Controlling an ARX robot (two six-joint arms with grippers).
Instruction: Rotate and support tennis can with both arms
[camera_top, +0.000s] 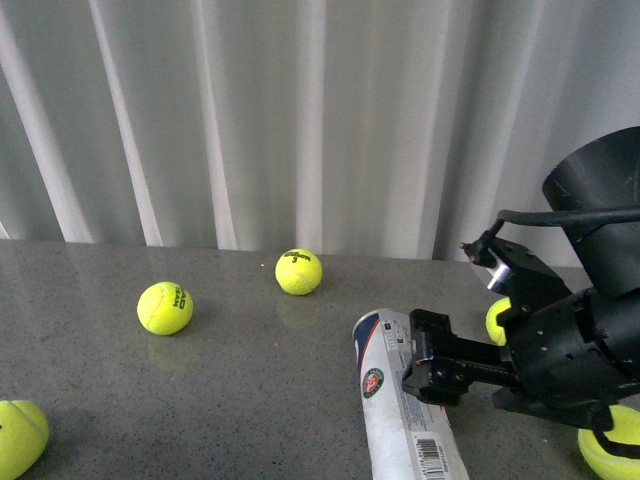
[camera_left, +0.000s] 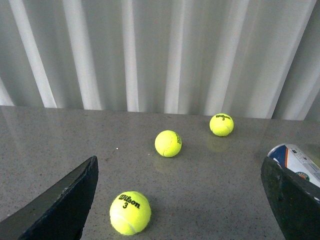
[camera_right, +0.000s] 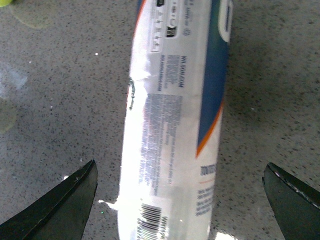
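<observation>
The tennis can (camera_top: 400, 415) lies on its side on the grey table, its navy-and-white end with the round emblem towards the curtain and its barcode near the front edge. My right gripper (camera_top: 420, 365) hovers over the can's middle, open. In the right wrist view the can (camera_right: 175, 125) lies between the two spread fingers (camera_right: 65, 200), untouched. My left gripper (camera_left: 180, 210) is open and empty and does not show in the front view. The can's end (camera_left: 295, 159) shows beside its one finger (camera_left: 292, 200).
Yellow tennis balls lie on the table (camera_top: 260, 400): one at mid-left (camera_top: 165, 307), one at the back (camera_top: 298, 271), one at the front left (camera_top: 18, 435), two by the right arm (camera_top: 610, 450). A white curtain (camera_top: 300, 120) hangs behind.
</observation>
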